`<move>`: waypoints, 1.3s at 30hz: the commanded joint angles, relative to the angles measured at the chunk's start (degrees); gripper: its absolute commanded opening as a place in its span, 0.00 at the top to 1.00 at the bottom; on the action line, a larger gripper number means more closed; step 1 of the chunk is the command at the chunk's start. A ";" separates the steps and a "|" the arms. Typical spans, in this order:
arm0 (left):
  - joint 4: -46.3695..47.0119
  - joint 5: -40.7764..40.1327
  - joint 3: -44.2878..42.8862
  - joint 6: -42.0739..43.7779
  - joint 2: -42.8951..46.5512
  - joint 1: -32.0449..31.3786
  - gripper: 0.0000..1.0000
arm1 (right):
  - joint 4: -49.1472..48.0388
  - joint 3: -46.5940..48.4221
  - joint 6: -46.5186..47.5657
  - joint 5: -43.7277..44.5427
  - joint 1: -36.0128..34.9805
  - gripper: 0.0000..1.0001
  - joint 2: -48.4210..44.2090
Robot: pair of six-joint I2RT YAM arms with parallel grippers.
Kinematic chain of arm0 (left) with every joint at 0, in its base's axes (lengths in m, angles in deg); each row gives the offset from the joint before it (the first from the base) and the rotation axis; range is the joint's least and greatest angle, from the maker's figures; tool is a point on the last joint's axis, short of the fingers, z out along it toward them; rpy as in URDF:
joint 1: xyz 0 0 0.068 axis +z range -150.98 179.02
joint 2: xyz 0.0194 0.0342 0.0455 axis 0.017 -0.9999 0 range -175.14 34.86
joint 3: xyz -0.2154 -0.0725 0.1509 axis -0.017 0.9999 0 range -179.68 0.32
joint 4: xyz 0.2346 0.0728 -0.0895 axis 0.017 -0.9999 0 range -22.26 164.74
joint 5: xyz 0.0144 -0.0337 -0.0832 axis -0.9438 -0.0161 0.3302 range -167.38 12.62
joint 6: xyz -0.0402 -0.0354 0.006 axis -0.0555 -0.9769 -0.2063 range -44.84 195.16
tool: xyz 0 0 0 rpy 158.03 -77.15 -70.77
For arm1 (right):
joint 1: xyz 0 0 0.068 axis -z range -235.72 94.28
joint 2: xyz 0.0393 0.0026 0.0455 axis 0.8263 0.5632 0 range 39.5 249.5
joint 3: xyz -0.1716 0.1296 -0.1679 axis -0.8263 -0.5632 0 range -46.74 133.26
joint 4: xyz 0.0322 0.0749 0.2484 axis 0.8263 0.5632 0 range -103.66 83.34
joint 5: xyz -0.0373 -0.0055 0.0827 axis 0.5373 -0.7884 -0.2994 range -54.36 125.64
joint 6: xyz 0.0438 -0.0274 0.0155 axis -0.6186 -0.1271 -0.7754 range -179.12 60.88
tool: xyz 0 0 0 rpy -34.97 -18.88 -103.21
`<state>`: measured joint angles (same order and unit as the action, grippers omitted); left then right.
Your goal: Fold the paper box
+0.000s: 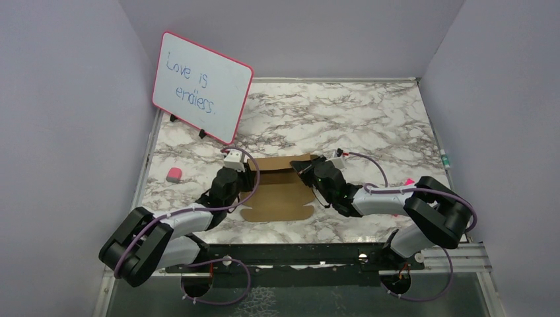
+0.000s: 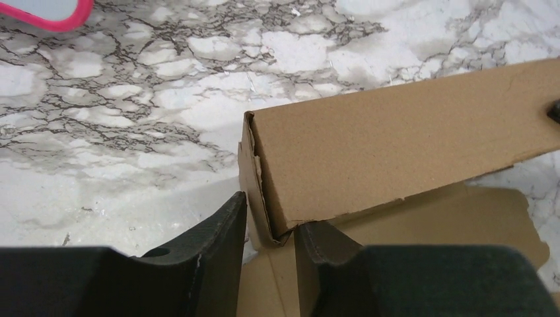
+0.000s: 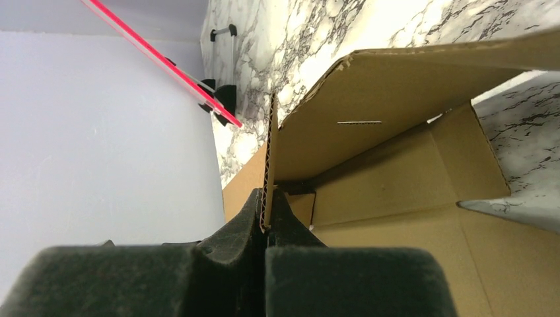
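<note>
The paper box (image 1: 277, 198) is brown corrugated cardboard, partly folded, lying at the table's middle with its far wall raised. My left gripper (image 1: 245, 175) is at the box's left far corner. In the left wrist view the fingers (image 2: 218, 251) straddle the folded corner of the box (image 2: 396, 145), and my left gripper (image 2: 271, 228) is closing on it. My right gripper (image 1: 307, 169) is at the right far corner. In the right wrist view my right gripper (image 3: 266, 211) is shut on the edge of an upright flap of the box (image 3: 396, 178).
A pink-framed whiteboard (image 1: 201, 86) stands at the back left; its frame shows in the wrist views (image 2: 53, 13) (image 3: 165, 63). A pink eraser (image 1: 174, 174) lies left of the box. A small pink object (image 1: 408, 181) lies at the right.
</note>
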<state>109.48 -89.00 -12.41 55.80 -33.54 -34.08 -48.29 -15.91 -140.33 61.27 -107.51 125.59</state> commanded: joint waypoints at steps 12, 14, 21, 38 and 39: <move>11.31 -29.64 -5.02 -3.05 -11.86 -8.90 0.89 | 3.24 -0.86 -2.60 -3.96 -0.39 0.99 0.49; 11.32 -33.14 -6.21 -3.06 -13.80 -10.19 0.91 | 3.50 -0.94 -2.62 -4.17 -0.38 0.99 0.37; 11.23 -42.56 -9.97 -4.46 -20.88 -12.36 0.94 | 4.46 -1.38 -3.14 -4.89 -0.42 0.99 -0.08; 10.00 -61.47 -18.91 4.56 -34.29 -17.07 0.95 | 5.69 -1.40 -3.56 -4.95 -0.42 0.99 -2.47; 9.90 -61.83 -18.72 4.40 -34.34 -17.08 0.94 | 5.70 -1.39 -3.41 -4.75 -0.42 0.99 -2.68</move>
<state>120.98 -141.58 -29.99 56.18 -65.39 -51.32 -45.74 -16.30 -145.66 60.92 -106.22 125.17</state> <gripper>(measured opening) 0.072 0.026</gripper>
